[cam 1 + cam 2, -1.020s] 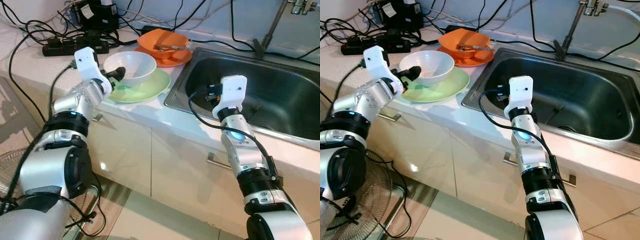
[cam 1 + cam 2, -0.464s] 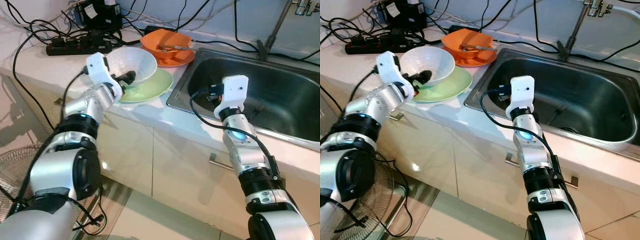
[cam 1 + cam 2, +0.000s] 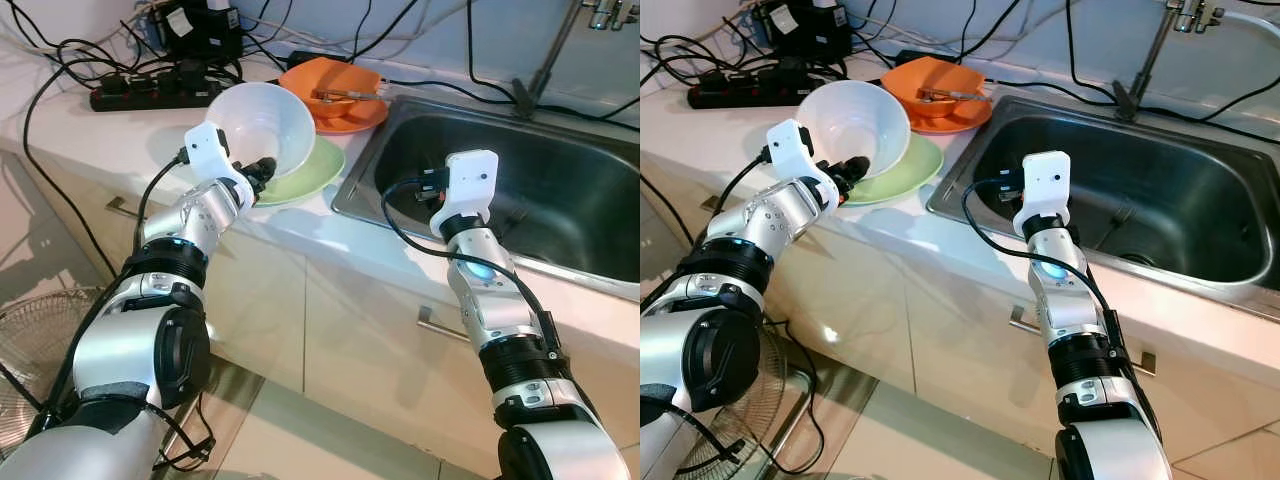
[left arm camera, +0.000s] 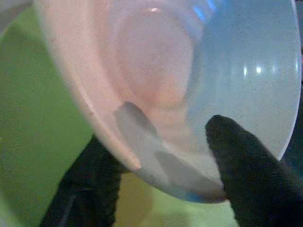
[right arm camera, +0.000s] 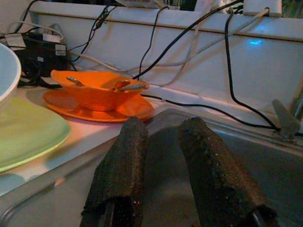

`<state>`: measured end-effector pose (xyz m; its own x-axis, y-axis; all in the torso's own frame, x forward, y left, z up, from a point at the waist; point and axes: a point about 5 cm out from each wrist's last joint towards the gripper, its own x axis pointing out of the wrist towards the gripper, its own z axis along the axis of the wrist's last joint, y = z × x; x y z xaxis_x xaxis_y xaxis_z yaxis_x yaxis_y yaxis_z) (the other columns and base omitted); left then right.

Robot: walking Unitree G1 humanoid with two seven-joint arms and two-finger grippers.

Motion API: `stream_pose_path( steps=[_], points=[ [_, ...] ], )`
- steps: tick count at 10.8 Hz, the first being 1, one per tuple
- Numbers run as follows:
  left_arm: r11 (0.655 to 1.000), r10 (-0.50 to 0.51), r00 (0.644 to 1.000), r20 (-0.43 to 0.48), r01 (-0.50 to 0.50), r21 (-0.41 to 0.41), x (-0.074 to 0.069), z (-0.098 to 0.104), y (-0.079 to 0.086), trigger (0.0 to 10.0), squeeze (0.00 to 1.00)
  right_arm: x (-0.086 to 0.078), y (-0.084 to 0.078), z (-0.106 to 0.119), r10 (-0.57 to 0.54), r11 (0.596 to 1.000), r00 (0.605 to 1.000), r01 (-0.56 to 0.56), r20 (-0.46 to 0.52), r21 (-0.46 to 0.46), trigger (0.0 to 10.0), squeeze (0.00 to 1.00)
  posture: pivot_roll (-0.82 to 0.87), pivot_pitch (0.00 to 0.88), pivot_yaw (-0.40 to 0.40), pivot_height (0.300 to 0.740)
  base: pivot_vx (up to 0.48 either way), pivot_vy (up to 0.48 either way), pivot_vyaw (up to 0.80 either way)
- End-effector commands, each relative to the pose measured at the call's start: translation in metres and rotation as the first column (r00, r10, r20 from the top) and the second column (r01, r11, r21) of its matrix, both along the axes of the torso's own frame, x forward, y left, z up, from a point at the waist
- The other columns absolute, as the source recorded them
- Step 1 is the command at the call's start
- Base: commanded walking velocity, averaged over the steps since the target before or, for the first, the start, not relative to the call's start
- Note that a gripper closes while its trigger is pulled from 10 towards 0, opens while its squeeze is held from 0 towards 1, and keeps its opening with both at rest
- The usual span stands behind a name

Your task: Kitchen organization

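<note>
White bowl [image 3: 262,128]: one, tilted up on edge over the green plate [image 3: 310,170], its near rim clamped between the left jaws [image 3: 262,172], one black finger [image 4: 244,172] inside the bowl and the other outside beneath the rim. Green plate: one, flat on the surface [image 3: 120,140], just left of the sink [image 3: 560,200]. Orange bowl [image 3: 330,82]: one, with utensils in it, standing on one orange plate [image 3: 350,118] behind the green plate. Sink: one, steel, with a fork lying in its basin. Right jaws [image 5: 165,161]: slightly apart, holding nothing, poised over the sink's near left corner. Power strip [image 3: 150,95]: one, black, with several cables, at the back of the surface.
</note>
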<state>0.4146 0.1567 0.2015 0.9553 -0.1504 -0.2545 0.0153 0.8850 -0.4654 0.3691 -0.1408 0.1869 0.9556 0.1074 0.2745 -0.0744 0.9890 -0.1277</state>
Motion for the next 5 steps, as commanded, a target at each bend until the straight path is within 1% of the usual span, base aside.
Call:
stream_pose_path(
  steps=[1,5],
  points=[
    [1.0,0.016,1.0,-0.014,-0.016,-0.005,-0.0012,-0.0032,0.0024,0.0,0.0,-0.0002,-0.0024,0.0041,-0.006,1.0,1.0,0.006,0.01,-0.005,10.0,0.0,0.1,0.061,0.011,0.74,0.0,0.0,0.0],
    [0.999,0.037,0.999,-0.004,-0.037,-0.004,-0.0013,-0.0023,0.0054,0.0,0.0,0.0,-0.0018,0.0035,-0.008,1.0,1.0,0.008,0.008,-0.002,10.0,0.0,0.1,0.06,0.01,0.74,0.0,0.0,0.0]
  ],
)
